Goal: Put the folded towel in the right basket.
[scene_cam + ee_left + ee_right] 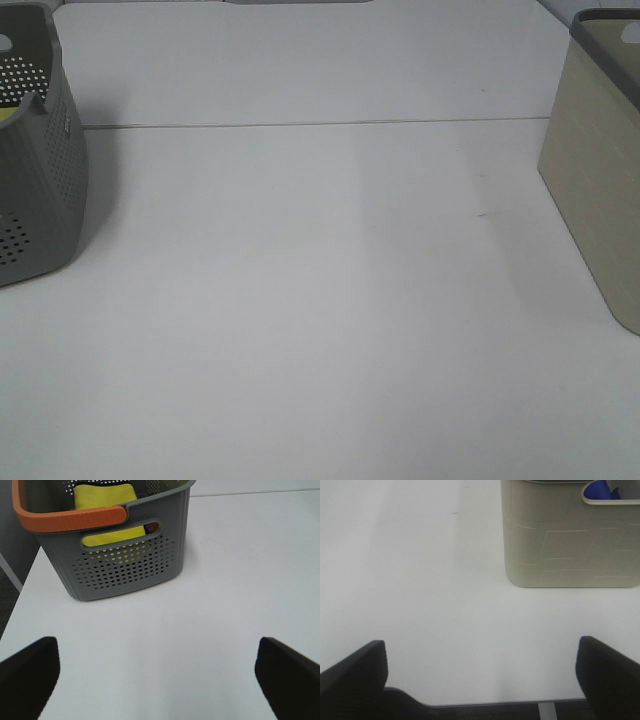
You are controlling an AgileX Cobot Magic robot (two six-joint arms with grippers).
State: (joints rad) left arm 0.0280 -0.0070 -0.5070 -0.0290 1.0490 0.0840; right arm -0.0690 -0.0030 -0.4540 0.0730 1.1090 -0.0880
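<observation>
While both grippers, left [157, 680] and right [480, 677], hover spread over the white table [300, 300], the folded yellow towel [106, 497] lies inside the grey perforated basket [125, 565]; the beige basket [600, 170] stands well apart.

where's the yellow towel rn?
The yellow towel lies inside the grey perforated basket at the table's left edge, showing through the handle slot in the left wrist view. The beige basket stands at the far right.

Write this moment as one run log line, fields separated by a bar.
phase: before pickup | yellow towel: in grey basket | beige basket: something blue inside | left gripper: open, empty | right gripper: open, empty
</observation>
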